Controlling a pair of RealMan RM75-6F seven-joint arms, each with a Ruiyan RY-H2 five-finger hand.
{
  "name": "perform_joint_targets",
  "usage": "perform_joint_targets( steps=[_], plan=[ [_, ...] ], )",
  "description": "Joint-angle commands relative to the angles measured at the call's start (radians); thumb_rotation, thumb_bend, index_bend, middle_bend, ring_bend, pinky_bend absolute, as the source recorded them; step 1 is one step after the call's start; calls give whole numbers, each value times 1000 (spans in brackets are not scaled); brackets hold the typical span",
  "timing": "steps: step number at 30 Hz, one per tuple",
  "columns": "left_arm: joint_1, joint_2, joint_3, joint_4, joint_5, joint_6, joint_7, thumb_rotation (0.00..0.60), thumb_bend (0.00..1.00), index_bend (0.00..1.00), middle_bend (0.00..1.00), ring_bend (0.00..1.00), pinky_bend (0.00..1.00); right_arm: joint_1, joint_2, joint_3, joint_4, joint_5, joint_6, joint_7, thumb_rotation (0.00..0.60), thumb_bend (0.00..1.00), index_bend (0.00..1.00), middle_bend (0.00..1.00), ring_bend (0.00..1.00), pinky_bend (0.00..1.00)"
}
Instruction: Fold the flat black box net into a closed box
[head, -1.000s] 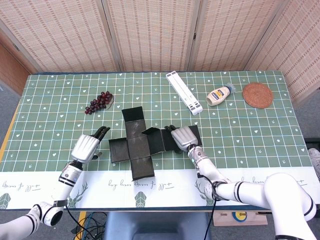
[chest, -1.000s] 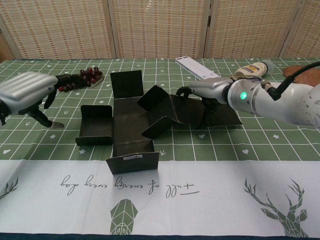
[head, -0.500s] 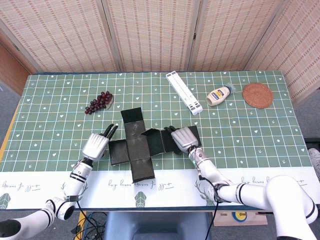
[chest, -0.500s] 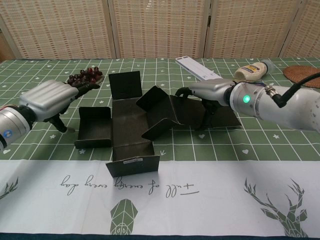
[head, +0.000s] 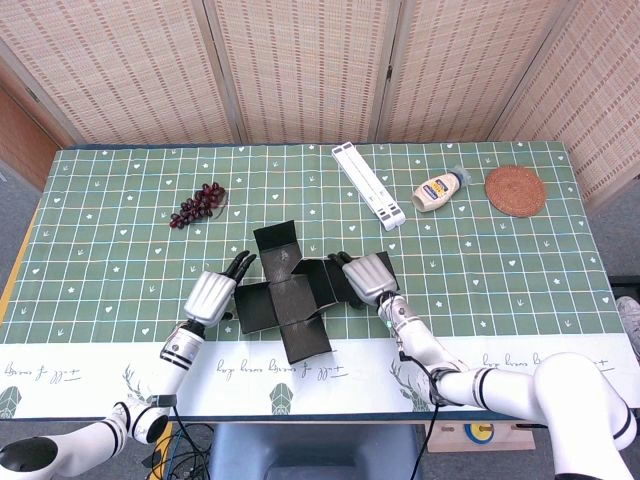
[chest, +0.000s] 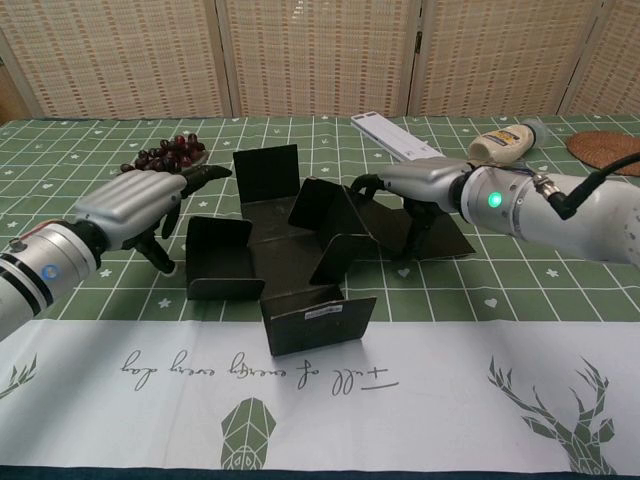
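The black box net (head: 290, 295) lies in the middle of the green cloth, its side flaps (chest: 222, 258) standing up. My left hand (head: 213, 295) presses against the outside of the raised left flap, fingers stretched forward toward the far flap. My right hand (head: 368, 277) rests on the net's long right panel, fingertips touching the folded-up section (chest: 420, 185). The near flap (chest: 318, 320) and the far flap (chest: 266, 172) stand upright. Neither hand visibly grips the card.
A bunch of dark grapes (head: 198, 204) lies behind the left hand. A white slatted strip (head: 368, 185), a mayonnaise bottle (head: 440, 190) and a round woven coaster (head: 516, 190) sit at the back right. A folding screen stands behind the table.
My left hand has come in from the left and pushed the left flap; the net has slid right, turned a little, and its flaps stand steeper. The right hand has barely moved.
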Motion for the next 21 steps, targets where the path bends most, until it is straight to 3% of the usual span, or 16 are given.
perform_joint_targets(
  steps=[1, 8, 13, 21],
  plan=[
    [1, -1, -5, -34, 1, 22, -46, 600, 94, 6, 89, 587, 879, -3, 5, 2, -3, -18, -4, 9, 600, 350, 227, 325, 796, 920],
    [6, 20, -12, -107, -10, 28, -130, 600, 94, 2, 77, 561, 879, -6, 27, -6, -16, -96, -20, 30, 600, 350, 227, 325, 796, 920],
    [3, 49, -9, -173, -5, 9, -274, 600, 94, 1, 70, 555, 879, 6, 60, -11, -41, -167, -34, 35, 600, 350, 227, 325, 796, 920],
    [-23, 63, -6, -205, -33, -93, -454, 600, 94, 0, 50, 549, 879, 30, 113, -23, -77, -269, -69, 39, 600, 350, 227, 325, 797, 920]
  ],
)
